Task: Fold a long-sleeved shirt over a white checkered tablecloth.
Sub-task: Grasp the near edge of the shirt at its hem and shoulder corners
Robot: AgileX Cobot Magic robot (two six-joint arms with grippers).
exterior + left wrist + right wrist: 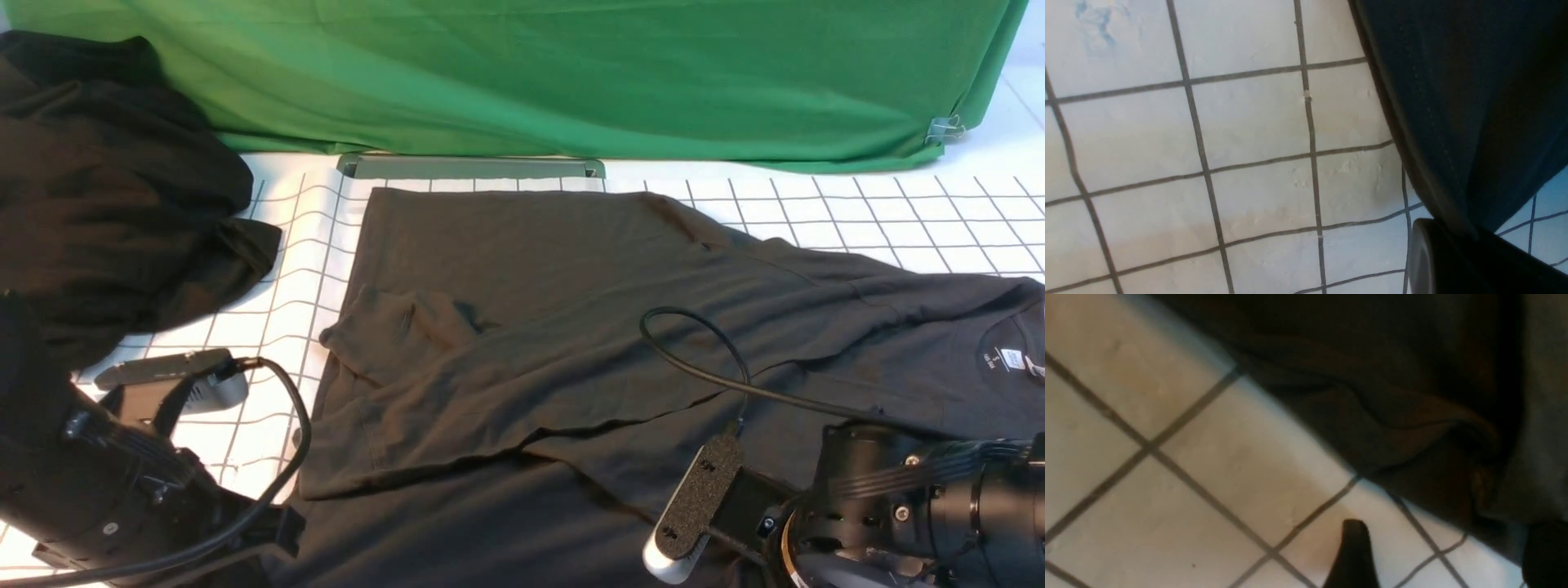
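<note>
In the front view, the large dark charcoal-grey long-sleeved shirt (pixel 571 327) lies spread across the white checkered tablecloth (pixel 857 212), which is ruled with thin dark lines. The shirt's collar and white neck label (pixel 1012 359) are at the right. One sleeve is laid over the body, with its cuff toward the left. A plain bright green cloth (pixel 571 73) hangs along the far edge, and a blacker, shapeless heap of cloth (pixel 106 188) sits at the far left. The black left arm (pixel 106 482) is low at the shirt's near left corner. The black right arm (pixel 898 498) is low over the shirt's near right part. The fingertips of both arms are hidden in this view.

In the left wrist view, the tablecloth (pixel 1208 134) fills most of the picture. A fold of the shirt (pixel 1474 102) narrows down into the left gripper (pixel 1470 245). Only one dark rounded finger (pixel 1437 261) shows, and the jaws are pressed together on the cloth's edge.

In the right wrist view, the rumpled edge of the shirt (pixel 1392 396) lies on the tablecloth (pixel 1188 457). The right gripper (pixel 1449 559) has its two dark fingertips (pixel 1353 555) spread well apart. Bare tablecloth and the shirt's edge lie between them, and nothing is gripped.
</note>
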